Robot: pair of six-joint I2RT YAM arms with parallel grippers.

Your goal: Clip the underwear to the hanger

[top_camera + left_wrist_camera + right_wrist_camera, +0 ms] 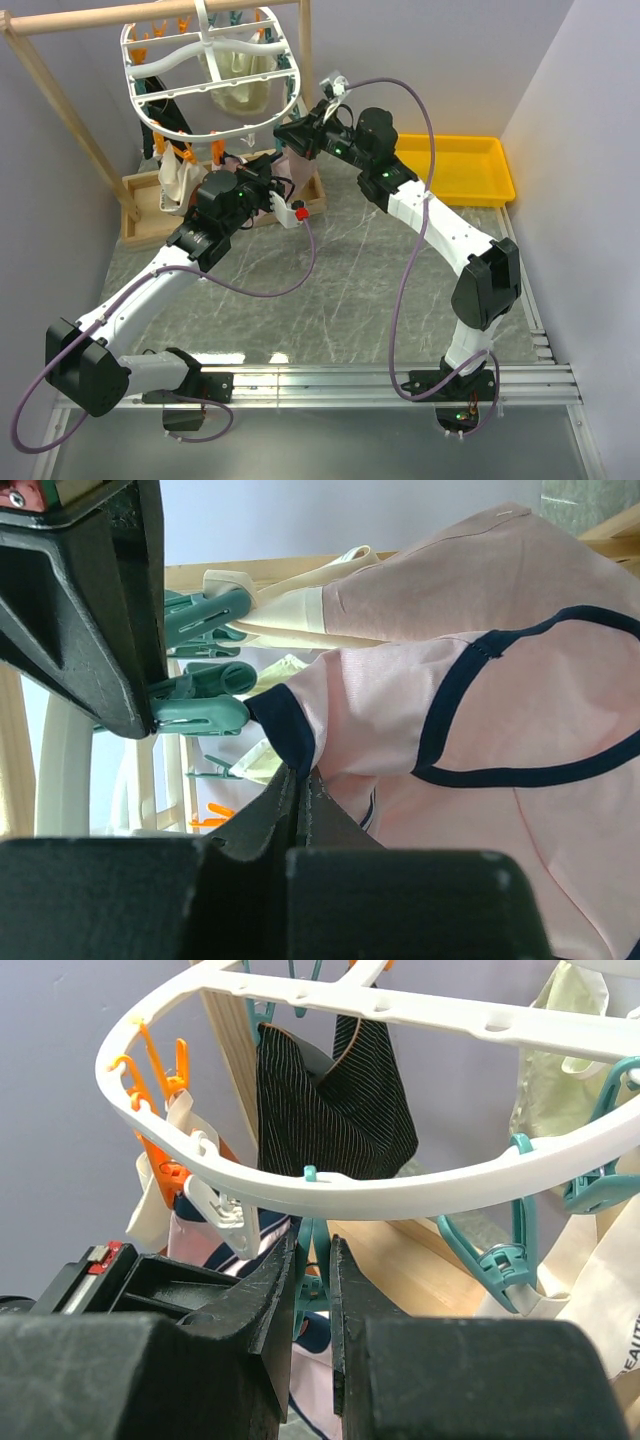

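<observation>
Left wrist: left gripper (298, 777) clenched on navy trim of the underwear (400, 710); light, limp fabric, so that firmer hem suits gripping. Right gripper (312, 1260) squeezes a teal pin (308, 1310).

Table (350, 290): grey marbled top, walls close on L, R & far side. Far R corner: yellow tray (460, 172), shallow, sits flat on the top, long side along the back wall. Far L: wooden base board (140, 218) w/ raised edge, flat on the top, slightly angled, well apart from the tray. Near edge: alu rails (330, 385) run L to R; L arm base (185, 412) & R arm base (465, 388) are mounted there.
</observation>
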